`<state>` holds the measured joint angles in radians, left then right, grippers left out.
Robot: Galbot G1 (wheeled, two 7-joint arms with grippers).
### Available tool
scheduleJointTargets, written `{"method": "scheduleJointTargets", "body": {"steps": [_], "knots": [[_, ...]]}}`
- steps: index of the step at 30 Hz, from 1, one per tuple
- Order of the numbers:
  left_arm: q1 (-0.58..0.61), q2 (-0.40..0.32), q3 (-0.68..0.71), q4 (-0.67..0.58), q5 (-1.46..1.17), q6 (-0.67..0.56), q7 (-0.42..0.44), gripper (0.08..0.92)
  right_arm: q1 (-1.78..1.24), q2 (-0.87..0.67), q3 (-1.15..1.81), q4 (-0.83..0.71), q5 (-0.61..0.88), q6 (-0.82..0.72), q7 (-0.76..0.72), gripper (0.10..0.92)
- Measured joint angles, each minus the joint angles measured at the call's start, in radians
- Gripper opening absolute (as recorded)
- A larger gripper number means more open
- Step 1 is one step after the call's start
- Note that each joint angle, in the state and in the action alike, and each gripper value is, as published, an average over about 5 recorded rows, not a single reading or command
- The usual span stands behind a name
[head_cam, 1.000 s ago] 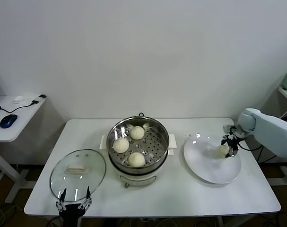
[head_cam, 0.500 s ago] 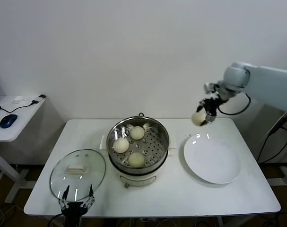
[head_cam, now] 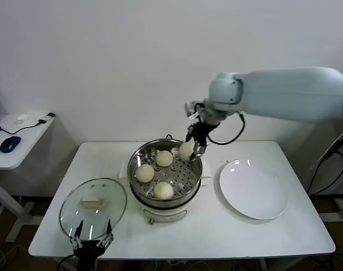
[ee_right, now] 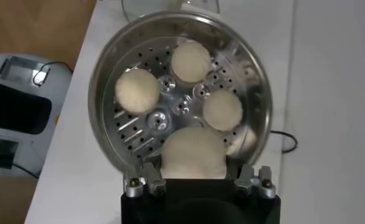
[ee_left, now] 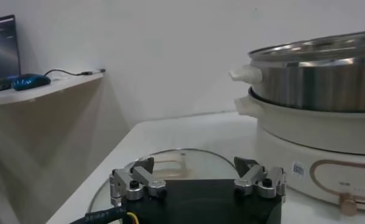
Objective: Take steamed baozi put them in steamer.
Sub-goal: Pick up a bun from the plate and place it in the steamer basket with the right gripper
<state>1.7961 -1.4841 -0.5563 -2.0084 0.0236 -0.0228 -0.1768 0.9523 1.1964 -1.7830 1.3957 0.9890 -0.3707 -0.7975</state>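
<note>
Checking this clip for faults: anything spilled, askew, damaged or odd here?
Nothing stands out. Three baozi sit on the tray in the steamer, the right gripper holds a fourth above its rim, the plate lies bare, and the lid rests flat by the open left gripper.

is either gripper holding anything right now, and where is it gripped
The right gripper holds a baozi by its sides, above the far right part of the steamer. The left gripper is open and holds nothing, by the glass lid.
</note>
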Motion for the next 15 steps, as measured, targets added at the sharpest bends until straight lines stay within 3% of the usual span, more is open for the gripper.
{"method": "scheduleJointTargets", "body": {"steps": [15], "knots": [[-0.014,0.0,-0.006,0.012,-0.013,0.006,0.002,0.823,-0.168,0.117,-0.012,-0.113,-0.057,-0.052,0.061,0.696]]}}
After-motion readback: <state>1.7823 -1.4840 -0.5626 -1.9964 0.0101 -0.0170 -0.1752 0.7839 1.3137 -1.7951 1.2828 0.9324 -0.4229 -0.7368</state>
